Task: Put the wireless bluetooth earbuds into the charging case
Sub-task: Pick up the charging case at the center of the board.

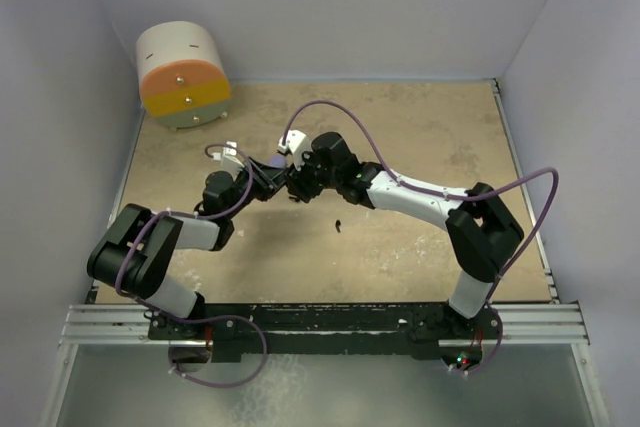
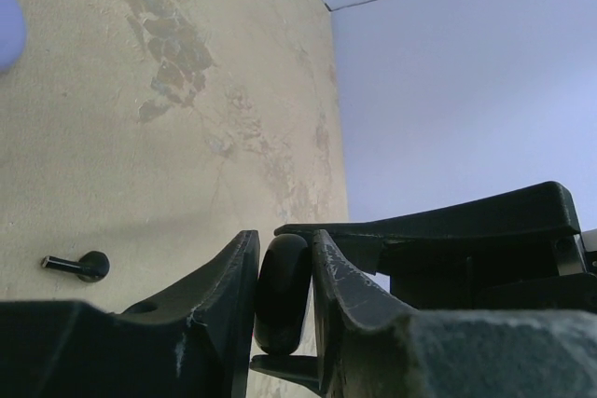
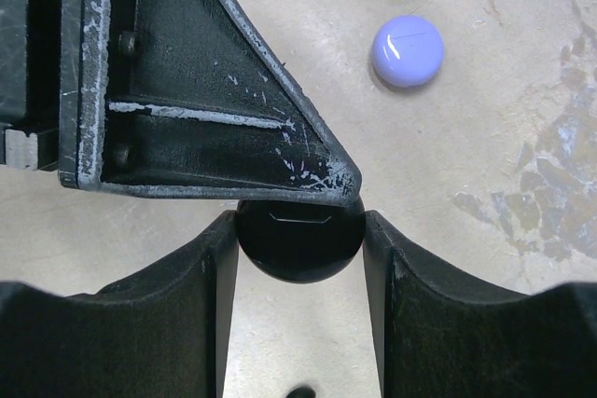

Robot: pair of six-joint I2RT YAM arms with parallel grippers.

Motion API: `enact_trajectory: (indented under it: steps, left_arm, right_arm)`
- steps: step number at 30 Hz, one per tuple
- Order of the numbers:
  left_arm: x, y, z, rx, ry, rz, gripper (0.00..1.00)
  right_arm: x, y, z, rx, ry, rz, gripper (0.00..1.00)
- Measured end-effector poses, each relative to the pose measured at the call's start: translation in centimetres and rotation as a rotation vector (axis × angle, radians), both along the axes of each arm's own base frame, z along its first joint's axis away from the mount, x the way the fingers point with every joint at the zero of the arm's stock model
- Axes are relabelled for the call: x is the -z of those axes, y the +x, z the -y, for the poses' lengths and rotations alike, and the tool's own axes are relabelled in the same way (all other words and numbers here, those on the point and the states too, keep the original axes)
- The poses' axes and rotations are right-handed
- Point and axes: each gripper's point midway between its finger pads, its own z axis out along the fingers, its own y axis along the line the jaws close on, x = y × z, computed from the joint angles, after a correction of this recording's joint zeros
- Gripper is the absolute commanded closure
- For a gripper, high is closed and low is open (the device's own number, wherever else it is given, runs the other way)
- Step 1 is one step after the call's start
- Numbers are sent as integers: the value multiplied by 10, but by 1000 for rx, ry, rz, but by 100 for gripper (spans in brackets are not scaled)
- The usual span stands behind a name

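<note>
Both pincers met mid-desk on the same part. Left pincer was clamped on the black charging case, pads pressed on its two flat faces, seen edge-on from its wrist view. Right pincer was also closed on it, its fingers touching the rounded rim on either side. Case was a glossy, smooth black disc, held clear of the desk as far as I could tell. Couldn't tell from any view whether its lid was open.

One black earbud lay flat on the desk, near and slightly right of the pincers and apart from both. It had a small round head with a thin straight stem. Nothing was touching it.

A lavender disc, smooth with a domed top and a soft sheen, sat on the desk beyond the right pincer, well apart from the black case.

Desk surface was matte tan with scuffed, flaky grey patches. Pincer fingers were black plastic, scratched white along the edges.

A white drum with orange and yellow bands stood in the far left corner.
</note>
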Motion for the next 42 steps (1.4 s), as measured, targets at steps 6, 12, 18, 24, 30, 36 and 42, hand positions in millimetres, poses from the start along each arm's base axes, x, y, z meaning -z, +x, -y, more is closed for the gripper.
enact_trajectory:
  steps: [6, 12, 18, 24, 30, 36, 42]
  left_arm:
    - [1, -1, -1, -3, 0, 1, 83]
    - [2, -3, -2, -8, -3, 1, 100]
    - [4, -1, -5, -26, -5, -5, 100]
    - [1, 1, -6, -43, -24, -10, 100]
    - [1, 8, -5, -46, -53, -30, 100]
    - [-2, 15, -7, -53, -74, -32, 100]
    - [-7, 21, -7, -57, -75, -25, 100]
  right_arm:
    - [1, -2, 0, -3, 0, -11, 100]
    - [2, -3, -1, -2, 7, -25, 100]
    - [3, -2, -4, 9, 19, -44, 72]
    - [-1, 0, -4, 18, 34, -58, 47]
    - [-4, 2, 0, 46, 43, -63, 39]
    - [-44, -16, 21, 87, 127, -35, 24]
    - [-115, -27, 42, 160, 296, 51, 19]
